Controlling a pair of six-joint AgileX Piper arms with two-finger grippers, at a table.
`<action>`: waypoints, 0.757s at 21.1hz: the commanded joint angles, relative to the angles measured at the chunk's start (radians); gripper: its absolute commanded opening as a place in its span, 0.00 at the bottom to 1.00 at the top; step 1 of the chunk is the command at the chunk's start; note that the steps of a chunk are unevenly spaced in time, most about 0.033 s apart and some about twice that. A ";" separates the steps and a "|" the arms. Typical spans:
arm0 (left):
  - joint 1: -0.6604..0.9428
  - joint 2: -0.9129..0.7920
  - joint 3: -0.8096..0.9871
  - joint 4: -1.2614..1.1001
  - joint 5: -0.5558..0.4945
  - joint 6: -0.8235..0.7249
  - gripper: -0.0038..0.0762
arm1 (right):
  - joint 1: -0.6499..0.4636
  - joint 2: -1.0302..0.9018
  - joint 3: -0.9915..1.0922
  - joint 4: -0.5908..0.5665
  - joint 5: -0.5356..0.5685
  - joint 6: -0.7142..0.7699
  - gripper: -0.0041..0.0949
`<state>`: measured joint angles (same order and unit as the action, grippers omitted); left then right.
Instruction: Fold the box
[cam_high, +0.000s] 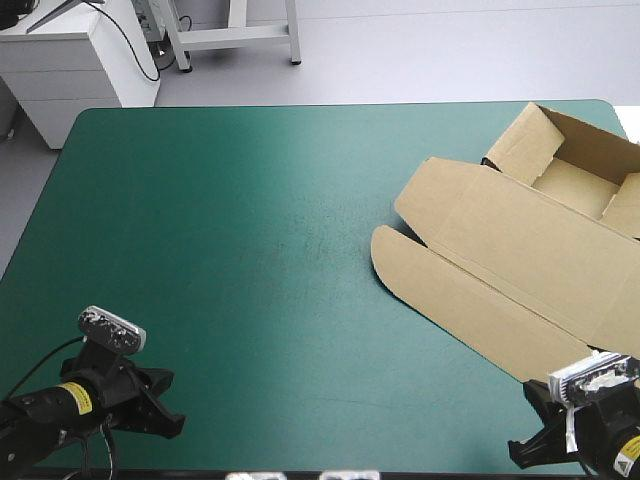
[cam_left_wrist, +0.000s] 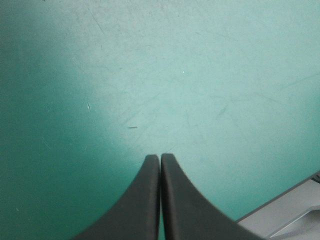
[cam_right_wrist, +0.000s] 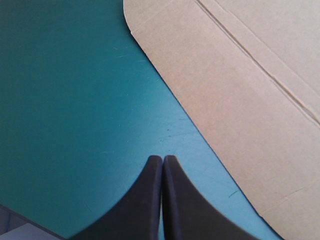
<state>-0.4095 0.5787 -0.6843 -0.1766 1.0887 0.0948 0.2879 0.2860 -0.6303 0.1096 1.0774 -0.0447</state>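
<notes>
The brown box (cam_high: 520, 240) lies at the table's right side as an open tray with raised walls at the far right corner and its lid flat, stretching toward the front edge. My left gripper (cam_high: 165, 400) is raised at the front left corner, far from the box; in its wrist view the black fingers (cam_left_wrist: 150, 200) meet in one arch over bare teal-green cover, so the left gripper (cam_left_wrist: 160, 157) is shut and empty. My right gripper (cam_high: 530, 420) sits at the front right, just short of the lid's near edge. The right gripper (cam_right_wrist: 162, 159) is shut and empty, with the box lid (cam_right_wrist: 240, 90) ahead and beside it.
The teal-green cover (cam_high: 230, 250) lies bare over the left and middle of the table. A white cabinet (cam_high: 70, 70) and a grey frame stand beyond the far edge. The table's front edge (cam_left_wrist: 285, 215) shows close beside my left gripper.
</notes>
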 joint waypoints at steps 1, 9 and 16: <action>0.000 -0.041 0.027 -0.022 -0.070 0.007 0.04 | 0.001 -0.012 0.031 0.034 -0.081 -0.010 0.03; 0.000 -0.076 0.178 -0.063 -0.076 -0.009 0.04 | 0.001 -0.014 0.143 0.039 -0.081 -0.012 0.03; 0.000 -0.076 0.184 -0.061 -0.065 -0.009 0.04 | 0.001 -0.014 0.155 0.039 -0.070 -0.010 0.03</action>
<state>-0.4095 0.5009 -0.4753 -0.2174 1.0577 0.0949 0.2879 0.2591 -0.4515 0.1374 1.0572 -0.0481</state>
